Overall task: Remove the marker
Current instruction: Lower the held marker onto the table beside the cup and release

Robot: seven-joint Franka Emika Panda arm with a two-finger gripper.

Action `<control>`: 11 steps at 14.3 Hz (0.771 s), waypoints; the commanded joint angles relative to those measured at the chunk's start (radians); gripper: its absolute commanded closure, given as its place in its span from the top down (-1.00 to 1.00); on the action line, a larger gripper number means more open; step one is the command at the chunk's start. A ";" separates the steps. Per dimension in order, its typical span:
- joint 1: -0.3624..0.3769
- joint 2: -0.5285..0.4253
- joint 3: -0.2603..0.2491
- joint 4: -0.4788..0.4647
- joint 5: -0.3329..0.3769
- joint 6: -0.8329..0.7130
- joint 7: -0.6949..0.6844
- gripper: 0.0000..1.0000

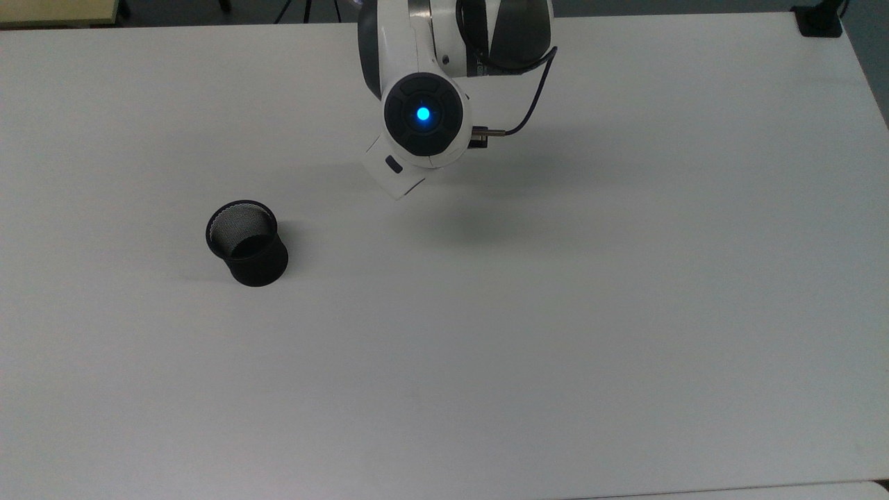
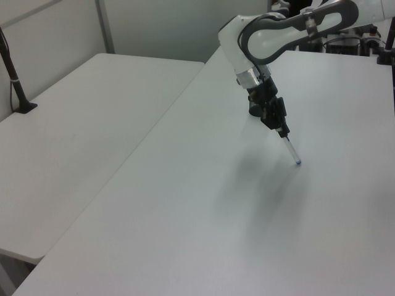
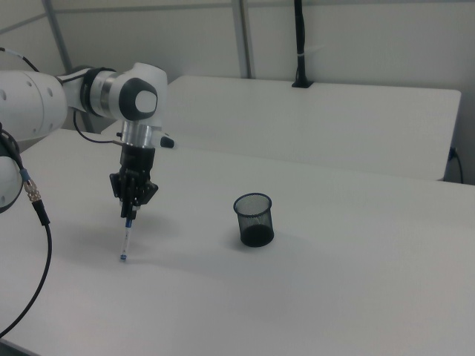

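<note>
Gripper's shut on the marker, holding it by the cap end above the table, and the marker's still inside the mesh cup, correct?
Not quite. The gripper is shut on the marker by its cap end above the table, but the marker is not inside the mesh cup. The right view shows it with its lower end touching the table, apart from the cup, towards the right view's left. The cup looks empty.
</note>
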 commanded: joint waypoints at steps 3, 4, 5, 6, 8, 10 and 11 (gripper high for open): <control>0.010 0.041 -0.013 0.017 -0.033 0.061 -0.021 -0.40; 0.011 0.042 -0.013 0.016 -0.065 0.111 -0.021 -0.20; 0.011 0.045 -0.013 0.008 -0.091 0.140 -0.021 -0.04; 0.011 0.050 -0.013 0.000 -0.122 0.203 -0.019 0.09; 0.008 0.068 -0.013 0.000 -0.137 0.298 -0.008 0.11; 0.007 0.062 -0.013 0.003 -0.137 0.306 -0.001 0.12; 0.013 0.052 -0.013 0.005 -0.139 0.306 0.006 0.22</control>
